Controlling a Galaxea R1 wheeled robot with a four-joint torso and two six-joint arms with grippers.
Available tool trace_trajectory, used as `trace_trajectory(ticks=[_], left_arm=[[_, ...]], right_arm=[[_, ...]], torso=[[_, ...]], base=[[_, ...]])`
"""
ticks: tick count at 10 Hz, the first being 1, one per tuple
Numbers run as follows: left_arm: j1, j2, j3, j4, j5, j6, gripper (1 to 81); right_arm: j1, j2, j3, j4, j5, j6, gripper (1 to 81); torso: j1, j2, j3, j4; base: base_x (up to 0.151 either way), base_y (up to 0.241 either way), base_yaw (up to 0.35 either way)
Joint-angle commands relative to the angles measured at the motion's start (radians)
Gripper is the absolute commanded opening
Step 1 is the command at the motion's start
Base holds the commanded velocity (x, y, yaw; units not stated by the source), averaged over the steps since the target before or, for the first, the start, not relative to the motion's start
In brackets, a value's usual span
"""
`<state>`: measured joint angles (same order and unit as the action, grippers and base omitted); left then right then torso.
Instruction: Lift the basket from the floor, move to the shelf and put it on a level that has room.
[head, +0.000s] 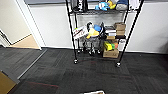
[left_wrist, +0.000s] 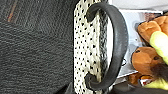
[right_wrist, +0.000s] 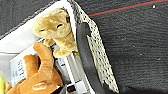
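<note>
The basket (head: 93, 92) shows as a pale sliver at the bottom edge of the head view, over the dark grey carpet floor (head: 95, 75). In the left wrist view its cream-and-dark woven side (left_wrist: 82, 50) and one dark loop handle (left_wrist: 117, 42) are very close. The right wrist view has the other woven side (right_wrist: 100, 57) and handle (right_wrist: 85, 50) just as near. Brown plush toys (right_wrist: 53, 27) lie inside on the pale lining. The black wire shelf (head: 70, 30) stands ahead against the wall. It runs past the picture's top, so a level with room is hidden.
The tiers in view carry plush toys (head: 93, 31) and cardboard boxes (head: 111, 52). Caster wheels (head: 75, 60) rest on the carpet. At the left, a doorway opens onto tan wooden flooring (head: 26, 42). A brown box corner (head: 5, 85) sits at the lower left.
</note>
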<state>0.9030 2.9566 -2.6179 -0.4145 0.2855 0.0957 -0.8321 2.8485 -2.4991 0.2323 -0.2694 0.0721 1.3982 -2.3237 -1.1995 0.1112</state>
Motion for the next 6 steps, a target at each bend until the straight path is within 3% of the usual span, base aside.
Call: trace_trajectory(ticks=[1,6], left_arm=[[-0.120,0.009,-0.001,-0.004,0.026,-0.002,81.1],[-0.154,0.027,-0.001,-0.003,-0.045,-0.002,81.1]], right_arm=[[0.124,0.039,-0.062,0.010,-0.050,0.002,81.1],[0.147,0.065,-0.073,0.015,-0.045,0.002,81.1]], torso=[[0.000,0.000,0.002,0.000],[0.000,-0.001,-0.003,0.000]], base=[[0.000,0.000,0.000],[0.000,0.000,0.000]])
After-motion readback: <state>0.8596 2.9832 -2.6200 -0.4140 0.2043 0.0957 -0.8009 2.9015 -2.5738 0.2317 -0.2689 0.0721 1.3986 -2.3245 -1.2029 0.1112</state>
